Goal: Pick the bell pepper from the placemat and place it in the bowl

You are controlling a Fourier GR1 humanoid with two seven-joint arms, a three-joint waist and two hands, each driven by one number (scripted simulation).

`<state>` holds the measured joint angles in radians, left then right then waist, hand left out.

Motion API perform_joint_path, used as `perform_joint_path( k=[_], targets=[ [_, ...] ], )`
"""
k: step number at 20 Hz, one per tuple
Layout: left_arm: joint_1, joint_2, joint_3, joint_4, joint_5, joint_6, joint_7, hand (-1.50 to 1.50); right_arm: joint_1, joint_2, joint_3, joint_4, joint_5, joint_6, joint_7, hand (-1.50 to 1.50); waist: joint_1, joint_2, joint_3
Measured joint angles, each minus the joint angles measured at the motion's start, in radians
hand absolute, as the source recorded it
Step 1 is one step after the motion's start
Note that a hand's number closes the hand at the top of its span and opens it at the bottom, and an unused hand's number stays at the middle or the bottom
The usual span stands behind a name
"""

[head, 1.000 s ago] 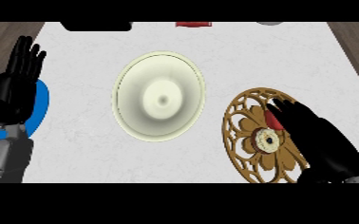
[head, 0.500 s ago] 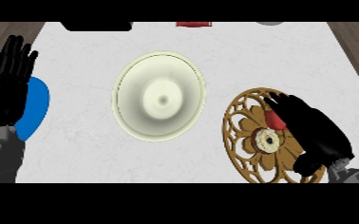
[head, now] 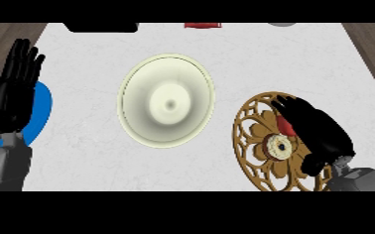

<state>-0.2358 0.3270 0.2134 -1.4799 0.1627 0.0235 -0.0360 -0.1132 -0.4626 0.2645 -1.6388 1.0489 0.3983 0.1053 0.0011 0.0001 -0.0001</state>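
we recorded a white counter bearing a cream bowl, which sat near the middle and serves here as our reference. right of the bowl and slightly nearer the robot lay a round golden placemat of openwork pattern, close beside the bowl's rim. the right hand lay over the placemat's side far from the bowl, its fingers extended past the bell pepper; we saw the pepper only as a red sliver at the hand's bowl-facing edge, on the placemat and not in the bowl. well left of the bowl the left hand rested with fingers straight, slightly apart and pointing up. it partly hid a blue plate. beyond the bowl, at the counter's far edge, we noted a black object, a red object and a grey object, all cut off.
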Motion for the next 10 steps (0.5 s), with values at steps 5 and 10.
perform_joint_path(
  k=[5, 10],
  targets=[
    [-0.011, -0.018, 0.001, 0.005, -0.018, 0.007, -0.002, 0.00, -0.017, 0.042, -0.016, 0.082, 0.053, -0.028, -0.036, -1.50, 0.000, 0.000, 0.000],
    [0.000, -0.020, 0.005, -0.034, -0.021, 0.002, 0.030, 0.00, -0.041, 0.063, -0.054, 0.174, 0.087, -0.061, -0.070, -1.50, 0.001, 0.000, 0.000]
  ],
)
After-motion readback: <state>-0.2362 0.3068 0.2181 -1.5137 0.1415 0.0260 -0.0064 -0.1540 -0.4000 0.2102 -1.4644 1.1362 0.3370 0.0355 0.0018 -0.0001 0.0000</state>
